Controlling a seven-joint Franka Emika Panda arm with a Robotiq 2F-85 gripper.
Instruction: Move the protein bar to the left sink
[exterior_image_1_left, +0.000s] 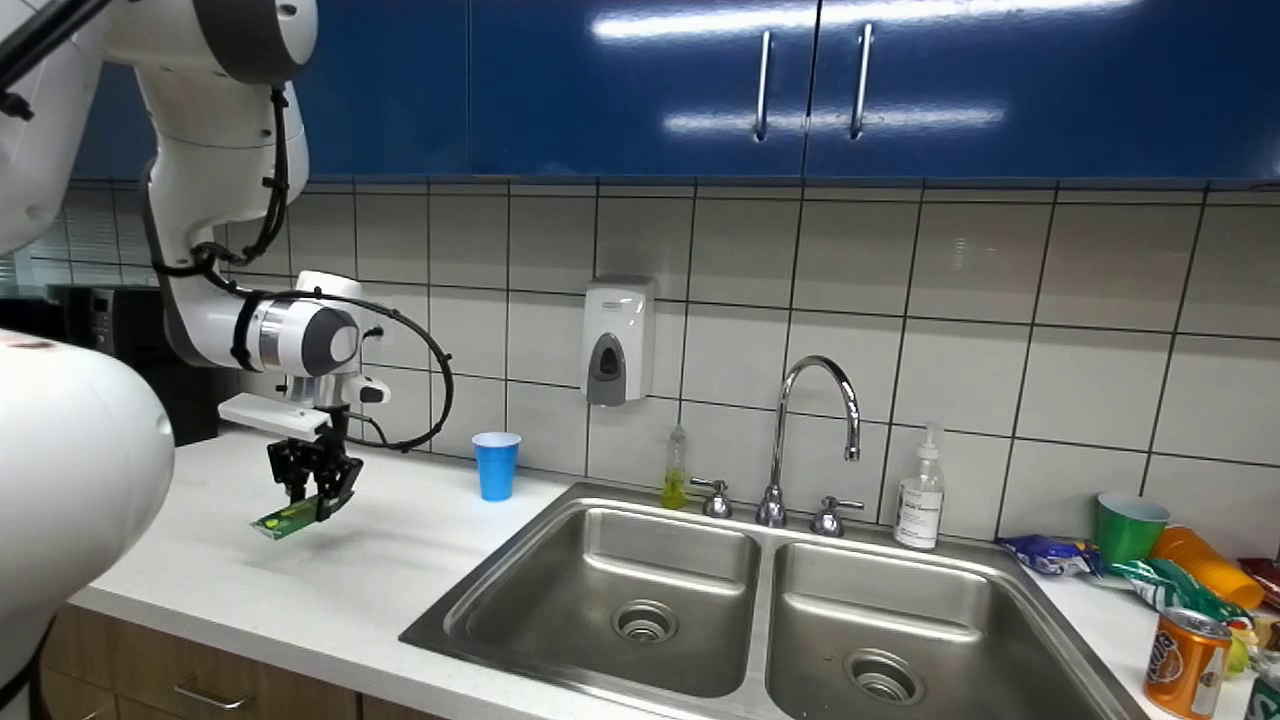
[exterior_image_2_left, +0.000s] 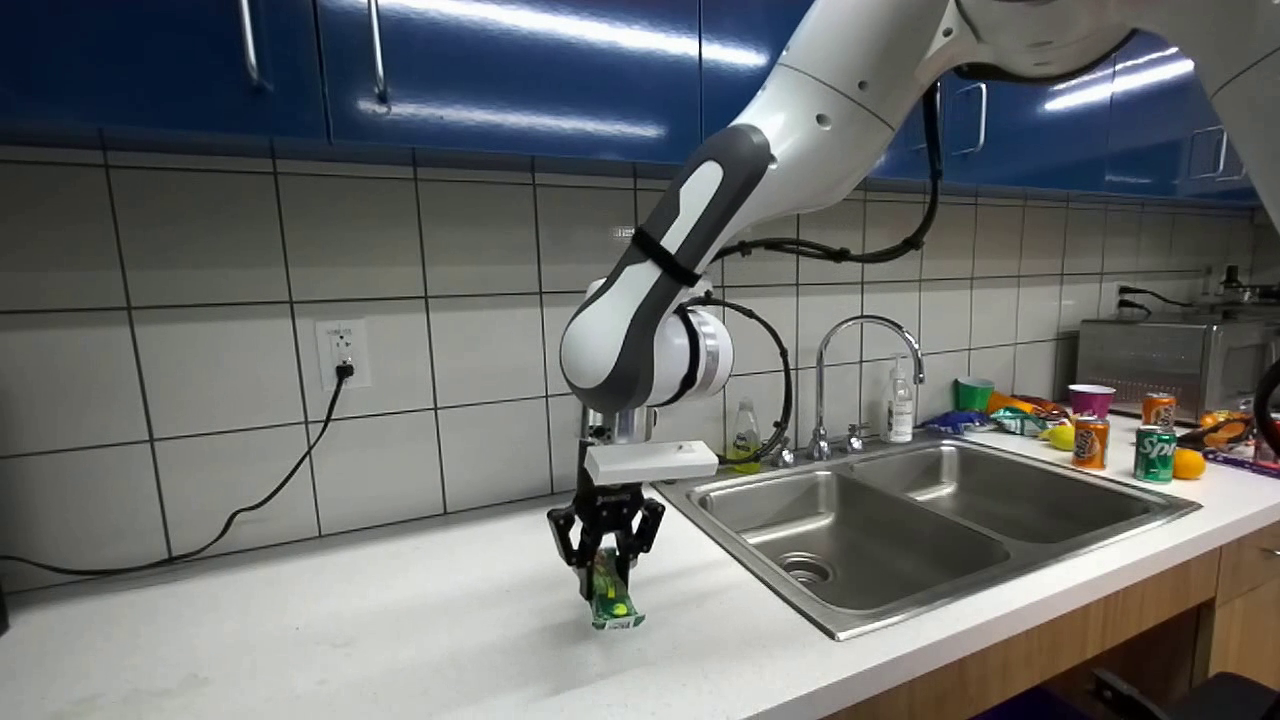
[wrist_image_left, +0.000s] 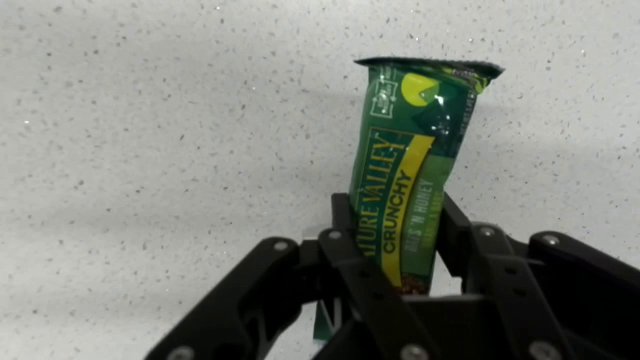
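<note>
The protein bar, in a green wrapper, shows in both exterior views (exterior_image_1_left: 284, 520) (exterior_image_2_left: 613, 598) and large in the wrist view (wrist_image_left: 400, 150). My gripper (exterior_image_1_left: 320, 500) is shut on the bar's long sides, with a finger touching each side. In the wrist view the gripper (wrist_image_left: 395, 220) hides part of the bar's near end. The bar looks held a little above the white counter, with a faint shadow under it. The left sink (exterior_image_1_left: 560, 620) is the left steel basin with a drain; it also shows in the exterior view (exterior_image_2_left: 870, 560), to the right of the gripper (exterior_image_2_left: 604, 575).
A blue cup (exterior_image_1_left: 497, 467) stands on the counter between gripper and sink. The right basin (exterior_image_1_left: 890, 620) adjoins the left. Behind the sink stand a faucet (exterior_image_1_left: 775, 450), a dish soap bottle (exterior_image_1_left: 676, 470) and a pump bottle (exterior_image_1_left: 920, 500). Cans and snacks lie right of the sink.
</note>
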